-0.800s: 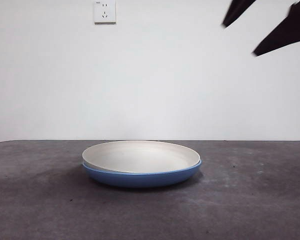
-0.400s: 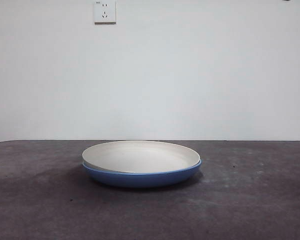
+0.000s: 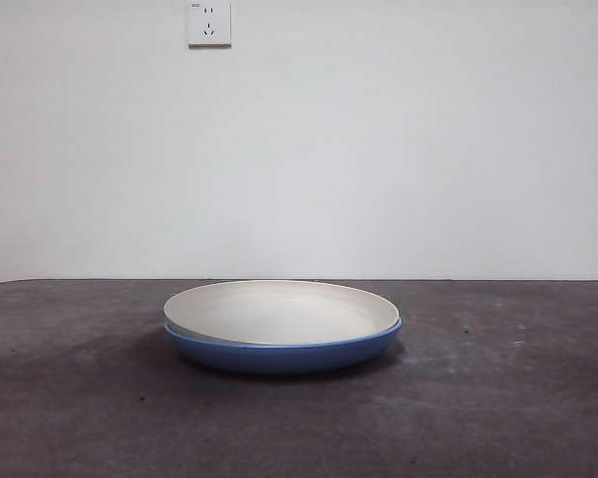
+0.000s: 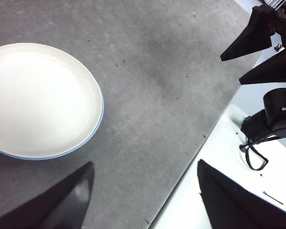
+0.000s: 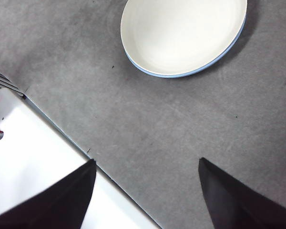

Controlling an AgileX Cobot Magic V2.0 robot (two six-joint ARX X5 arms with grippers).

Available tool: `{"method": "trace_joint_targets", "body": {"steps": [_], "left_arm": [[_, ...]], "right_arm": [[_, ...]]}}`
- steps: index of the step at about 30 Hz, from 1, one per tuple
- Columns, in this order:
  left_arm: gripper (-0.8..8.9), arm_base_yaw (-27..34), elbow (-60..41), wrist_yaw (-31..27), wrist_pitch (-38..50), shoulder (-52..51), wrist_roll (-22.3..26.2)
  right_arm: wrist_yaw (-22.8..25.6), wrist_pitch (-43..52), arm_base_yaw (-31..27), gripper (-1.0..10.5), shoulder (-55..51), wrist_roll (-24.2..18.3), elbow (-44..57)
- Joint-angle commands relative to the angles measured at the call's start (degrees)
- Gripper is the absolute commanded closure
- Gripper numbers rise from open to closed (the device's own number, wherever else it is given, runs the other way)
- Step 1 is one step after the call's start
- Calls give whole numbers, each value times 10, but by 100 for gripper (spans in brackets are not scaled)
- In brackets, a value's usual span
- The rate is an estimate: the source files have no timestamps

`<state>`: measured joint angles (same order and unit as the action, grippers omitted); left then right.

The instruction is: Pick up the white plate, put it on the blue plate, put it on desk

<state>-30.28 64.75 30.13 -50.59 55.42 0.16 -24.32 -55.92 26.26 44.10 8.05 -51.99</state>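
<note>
- Cream-white, the white plate [image 3: 279,311] sits nested inside the blue plate [image 3: 279,355], whose rim shows as a thin blue band around it.
- Both plates rest together on the grey worktop [image 3: 498,398], near its middle in the front view.
- Left gripper [image 4: 145,191] hangs high above the worktop edge, well apart from the plates, its jaws spread and holding nothing.
- Right gripper [image 5: 148,191] likewise hangs high, clear of the plates, jaws spread wide and empty.
- A wall socket [image 3: 208,23] sits on the white wall behind.
</note>
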Motion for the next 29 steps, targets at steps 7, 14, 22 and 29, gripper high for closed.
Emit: {"method": "trace_joint_targets", "body": {"steps": [7, 14, 22, 29], "left_arm": [[798, -4, 5, 2, 4, 4, 6], [798, -4, 5, 2, 5, 4, 7], [798, -4, 5, 2, 5, 4, 7], [798, -4, 5, 2, 5, 4, 7]], "right_arm": [[-1, 4, 4, 937, 3, -13, -10], [-1, 7, 4, 937, 3, -12, -10], [-1, 7, 4, 937, 3, -12, -10], [-1, 7, 4, 937, 3, -12, -10]]}}
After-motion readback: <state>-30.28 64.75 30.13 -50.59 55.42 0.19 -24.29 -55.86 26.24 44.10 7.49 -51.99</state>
